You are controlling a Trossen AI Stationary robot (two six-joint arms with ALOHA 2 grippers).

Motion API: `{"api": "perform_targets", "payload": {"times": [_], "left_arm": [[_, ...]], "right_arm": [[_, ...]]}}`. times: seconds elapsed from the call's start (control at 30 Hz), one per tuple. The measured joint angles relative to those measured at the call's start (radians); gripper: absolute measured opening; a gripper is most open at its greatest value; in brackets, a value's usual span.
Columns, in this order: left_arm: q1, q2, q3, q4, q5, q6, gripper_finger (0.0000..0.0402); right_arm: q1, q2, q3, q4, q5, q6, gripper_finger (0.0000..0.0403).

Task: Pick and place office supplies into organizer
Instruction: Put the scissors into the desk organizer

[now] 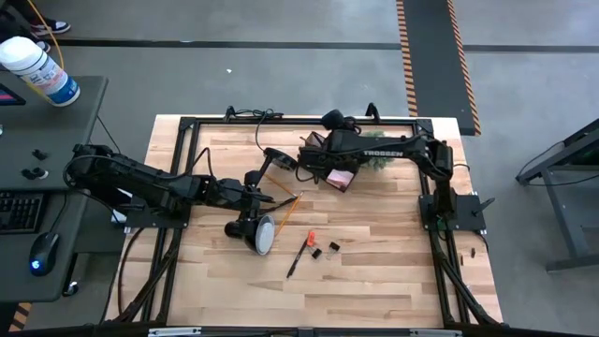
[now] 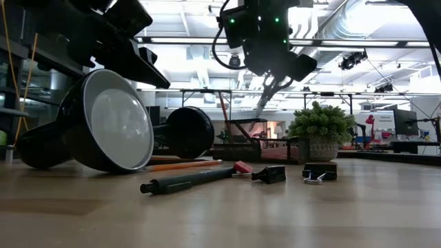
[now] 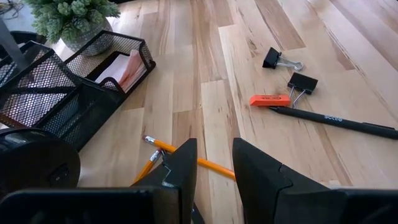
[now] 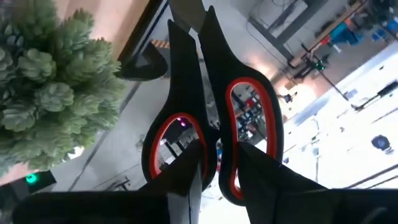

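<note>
High view: the right gripper hangs over the organizer at the far middle of the bench, with "TROSSEN" readable in white along its arm. The left gripper sits near the pencils beside the toppled lamp. A black pen and two binder clips lie loose on the wood towards the near edge.

Low view: the pen lies flat with an orange eraser touching its tip; the clips rest just beside it, and a small plant stands behind. The pen is stiff, light and likely to roll, so it is probably best pinched mid-barrel; the clips are tiny and hard, easiest to take across the body.

Left wrist view: the left fingers stand apart, holding nothing, directly over a pencil. The mesh organizer holds a pink sticky-note pad in its low tray. The pen barrel carries small pale writing, too small to read for certain; the eraser's print is illegible.

Right wrist view: the right fingers pinch the scissors at the red-lined handle loops, blades pointing away. Rigid, smooth plastic could slip or pivot in the grip.
</note>
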Motion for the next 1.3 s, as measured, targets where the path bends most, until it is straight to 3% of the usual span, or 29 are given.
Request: {"api": "perform_targets", "payload": {"times": [0.17, 0.33, 0.73, 0.93, 1.1, 1.3], "left_arm": [[0.0, 0.0, 0.0, 0.0, 0.0, 0.0, 0.0092], [0.0, 0.0, 0.0, 0.0, 0.0, 0.0, 0.0092], [0.0, 0.0, 0.0, 0.0, 0.0, 0.0, 0.0092], [0.0, 0.0, 0.0, 0.001, 0.0, 0.0, 0.0092], [0.0, 0.0, 0.0, 0.001, 0.0, -0.001, 0.0092], [0.0, 0.0, 0.0, 0.001, 0.0, 0.0, 0.0092]], "right_arm": [[0.0, 0.0, 0.0, 0.064, -0.004, -0.059, 0.0082], [0.0, 0.0, 0.0, 0.118, -0.079, -0.117, 0.0082], [0.0, -0.001, 0.0, 0.17, -0.113, -0.11, 0.0084], [0.0, -0.004, -0.005, 0.195, -0.161, -0.099, 0.0111], [0.0, -0.003, -0.051, 0.224, -0.144, -0.119, 0.0134], [0.001, -0.001, -0.081, 0.269, -0.028, -0.107, 0.0133]]}}
